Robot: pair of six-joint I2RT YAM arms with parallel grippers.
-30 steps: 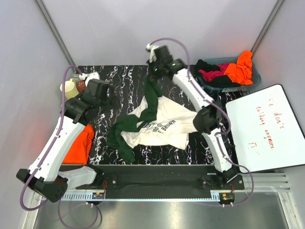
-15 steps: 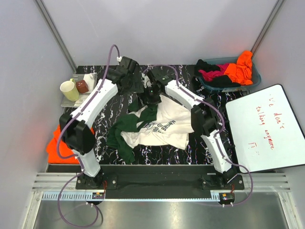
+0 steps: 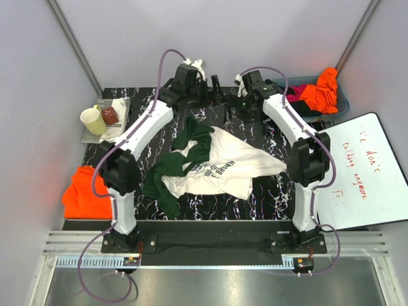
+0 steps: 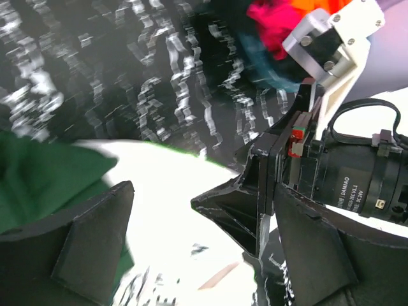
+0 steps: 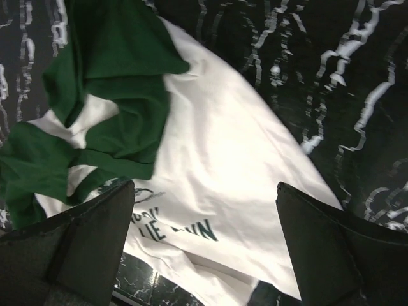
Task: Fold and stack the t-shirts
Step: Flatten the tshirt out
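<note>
One cream t-shirt [image 3: 229, 159] lies crumpled, green sleeves twisted; left pincer [image 4: 204, 191] and right pincer [image 5: 205, 186] gape empty.

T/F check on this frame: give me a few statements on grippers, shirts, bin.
1. The left gripper and right gripper are both open, holding nothing. True.
2. The cream t-shirt is folded flat. False: it lies crumpled, green sleeves bunched.
3. An orange t-shirt lies beside the mat's left edge. True.
4. The bin is empty. False: it holds orange, magenta and black clothes.
</note>
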